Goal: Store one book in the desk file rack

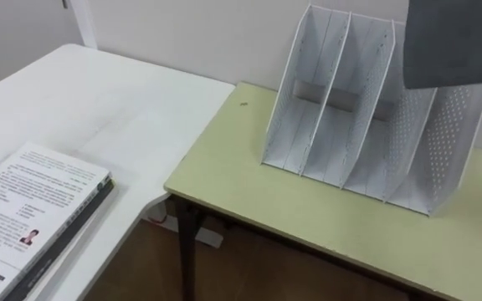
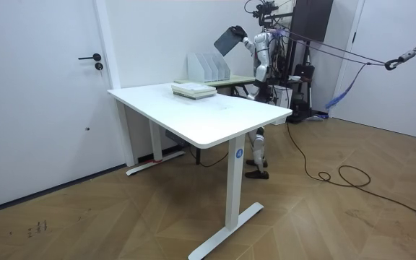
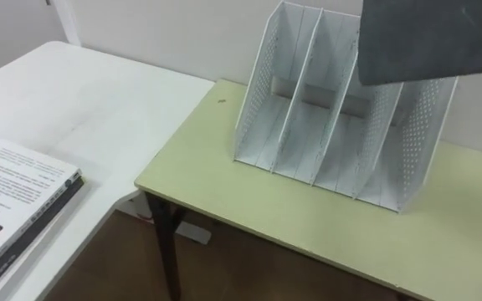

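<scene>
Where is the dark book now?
Upper right in the eye views: the book hangs above the right-hand slots of the file rack, not yet inside one.

White table (image 1: 99,109) fills 9 to 7 o'clock. Stack of books (image 1: 32,209) lies flat on it at 8 o'clock, by the near edge, top cover white with print. Green desk (image 1: 249,180) sits just beside the table's far corner, contact unclear, and spans 12 to 4 o'clock. White file rack (image 1: 366,125) stands upright on it at 1 o'clock, perforated sides, back toward the wall. Small dark speck (image 1: 243,104) on the desk top at 12. Wood floor (image 1: 249,267) at 6 o'clock.
</scene>
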